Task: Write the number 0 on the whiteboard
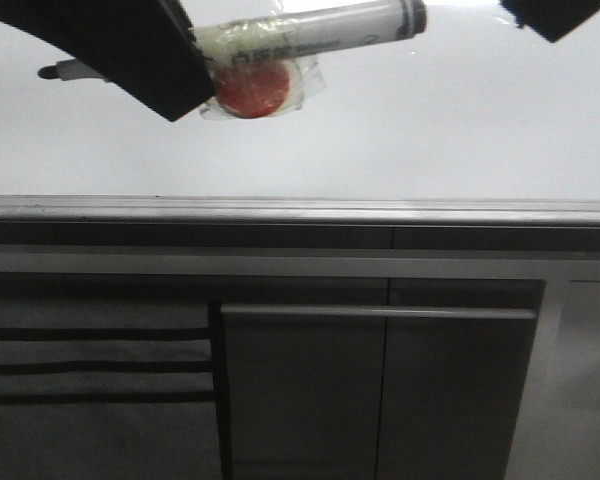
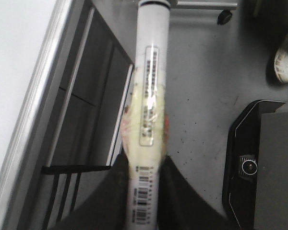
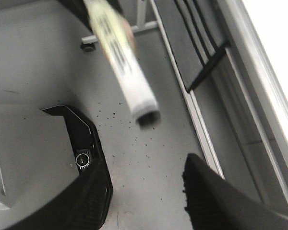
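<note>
- No number 0 visible yet on the whiteboard (image 1: 310, 150), glossy and blank above its grey edge strip.
- Marker (image 1: 310, 30) held clear of the board, tip at 9 o'clock, cap end at 3 o'clock.
- Left end effector (image 1: 185, 75) pinching the marker's taped barrel.
- Right end effector (image 3: 149, 201) spread, holding nothing, off at 3 o'clock.
- Best approach, likely: press lightly, trace one closed oval.
</note>
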You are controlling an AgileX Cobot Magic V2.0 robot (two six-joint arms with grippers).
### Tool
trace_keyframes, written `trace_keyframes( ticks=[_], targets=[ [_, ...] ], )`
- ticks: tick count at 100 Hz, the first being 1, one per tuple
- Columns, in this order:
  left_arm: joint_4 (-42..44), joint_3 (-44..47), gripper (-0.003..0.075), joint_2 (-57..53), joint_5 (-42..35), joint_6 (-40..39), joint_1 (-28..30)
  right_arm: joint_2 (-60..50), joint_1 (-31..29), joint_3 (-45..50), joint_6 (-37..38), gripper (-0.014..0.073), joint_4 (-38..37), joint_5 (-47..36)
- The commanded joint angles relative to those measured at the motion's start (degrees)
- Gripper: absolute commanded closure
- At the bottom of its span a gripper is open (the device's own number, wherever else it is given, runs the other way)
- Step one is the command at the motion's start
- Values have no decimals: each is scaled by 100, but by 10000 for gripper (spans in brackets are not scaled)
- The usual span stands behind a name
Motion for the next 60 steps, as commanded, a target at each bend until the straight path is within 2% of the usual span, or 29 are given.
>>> trace_keyframes(
  ticks=[1,18,52,60],
  targets=[
    [-253,-187,733,-161,-426,8,-121,-9,102,-267,-132,265,237,-259],
    [-496,-187,733,-164,-725,19,-138,-9,102,-295,-430,265,682,-421],
    [-1588,-209,733,-173,-726,1034,-138,-9,102,-295,-1073,265,1200,-334],
    [-1628,-209,733,-186,-726,1067,-138,-9,102,-295,-1188,265,1254,-186]
  ],
)
